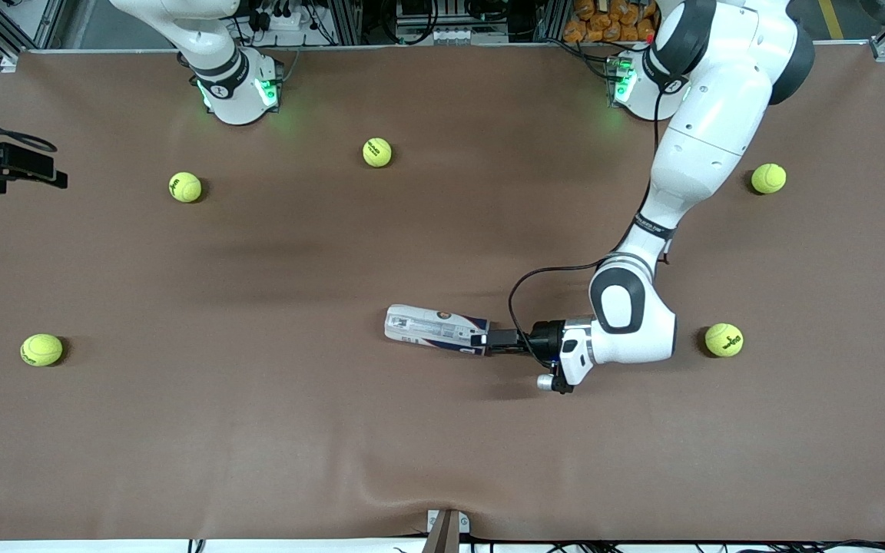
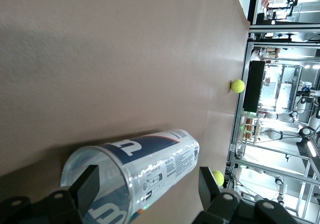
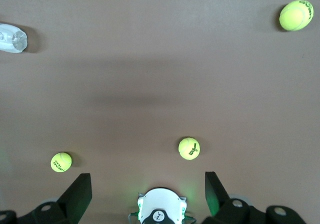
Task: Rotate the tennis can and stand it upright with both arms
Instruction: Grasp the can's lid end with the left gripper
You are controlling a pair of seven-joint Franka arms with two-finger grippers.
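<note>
Straddling tennis can [image 2: 135, 171], left end effector [image 2: 145, 196], fingertips in view.

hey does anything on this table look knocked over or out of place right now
Yes. The tennis can lies on its side in the middle of the table rather than standing, and looks empty. Five tennis balls, such as one, are scattered loose around it. The left gripper straddles the can's open end; the right gripper waits, open.

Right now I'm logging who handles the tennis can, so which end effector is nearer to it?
Left. The left end effector straddles the open end of the tennis can lying on the table. The right end effector waits open, well away over the table near the right arm's base.
</note>
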